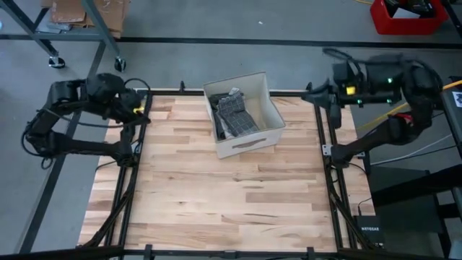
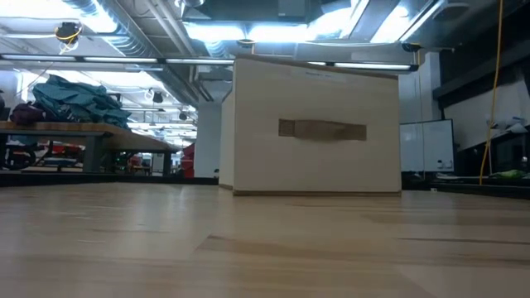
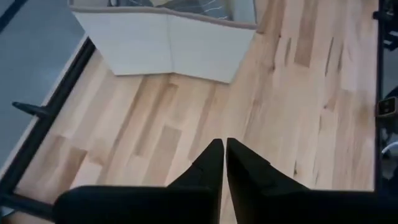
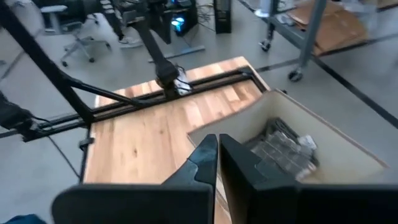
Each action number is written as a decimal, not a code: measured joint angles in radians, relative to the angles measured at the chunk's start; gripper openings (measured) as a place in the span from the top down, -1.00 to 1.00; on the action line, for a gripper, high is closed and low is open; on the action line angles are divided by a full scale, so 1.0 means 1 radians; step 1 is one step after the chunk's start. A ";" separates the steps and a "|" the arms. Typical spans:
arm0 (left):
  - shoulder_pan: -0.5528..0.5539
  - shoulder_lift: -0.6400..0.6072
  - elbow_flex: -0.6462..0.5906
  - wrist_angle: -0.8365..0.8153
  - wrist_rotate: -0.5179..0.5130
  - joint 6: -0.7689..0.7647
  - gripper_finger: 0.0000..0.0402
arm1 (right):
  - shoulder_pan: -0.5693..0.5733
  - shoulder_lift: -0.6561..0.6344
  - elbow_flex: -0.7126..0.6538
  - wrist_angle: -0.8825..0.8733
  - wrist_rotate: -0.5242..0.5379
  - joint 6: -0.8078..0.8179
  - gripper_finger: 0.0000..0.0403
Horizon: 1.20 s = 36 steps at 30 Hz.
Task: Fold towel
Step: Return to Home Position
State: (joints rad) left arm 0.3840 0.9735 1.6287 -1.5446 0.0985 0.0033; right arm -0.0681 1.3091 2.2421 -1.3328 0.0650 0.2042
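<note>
- The towels (image 1: 234, 114) lie inside the box (image 1: 249, 143), near the far edge of the surface (image 1: 216, 206).
- The left claw (image 3: 224, 145) is pinched closed and holds nothing. The right claw (image 4: 217, 139) is the same.
- The right claw hangs near the box, so a careless swing could bump it.
- Both arms sit at the side edges, with lots of bare room between them.

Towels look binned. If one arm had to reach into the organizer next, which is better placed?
Right, probably. The right end effector sits closer to the organizer than the left end effector, and its wrist view looks down onto the folded towels. Both are shut.
</note>
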 joint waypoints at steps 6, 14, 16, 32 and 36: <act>0.000 -0.142 -0.288 0.261 0.096 0.004 0.98 | 0.154 -0.129 -0.298 0.134 0.193 0.054 0.89; 0.000 -0.285 -0.633 0.560 0.258 -0.003 0.99 | 0.249 -0.327 -0.863 0.506 0.197 0.031 0.89; 0.000 -0.312 -0.705 0.618 0.282 -0.014 0.99 | 0.254 -0.385 -1.013 0.634 0.193 0.048 0.89; -0.042 -0.391 -1.138 1.298 0.571 -0.154 1.00 | 0.251 -0.572 -1.814 1.438 0.079 0.157 0.89; -0.071 -0.391 -1.241 1.480 0.569 -0.219 1.00 | 0.251 -0.570 -1.923 1.549 0.073 0.204 0.89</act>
State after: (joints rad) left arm 0.3127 0.5827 0.3874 -0.0648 0.6678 -0.2152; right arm 0.1833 0.7395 0.3188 0.2158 0.1377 0.4081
